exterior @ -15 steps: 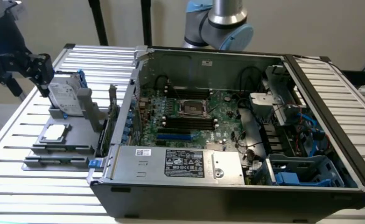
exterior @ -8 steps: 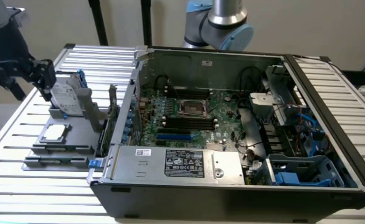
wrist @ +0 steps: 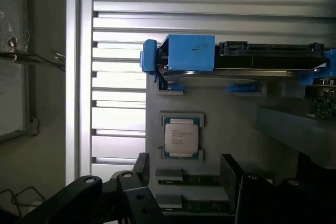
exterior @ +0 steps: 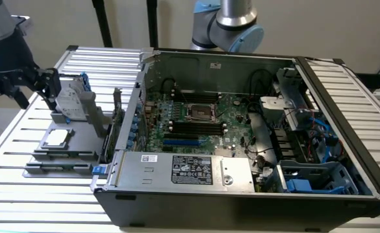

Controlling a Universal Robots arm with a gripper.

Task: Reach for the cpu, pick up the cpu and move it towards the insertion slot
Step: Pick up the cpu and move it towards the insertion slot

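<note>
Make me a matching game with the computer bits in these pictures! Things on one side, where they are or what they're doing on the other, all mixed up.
Things:
1. cpu
2. insertion slot
3. hard drive
4. gripper

Places or states:
A. on the green board inside the computer case
B. standing on edge in a blue frame
C. lying flat on the grey tray
D. open and empty, near the tray

Pairs: 1-C, 2-A, 3-B, 4-D.
</note>
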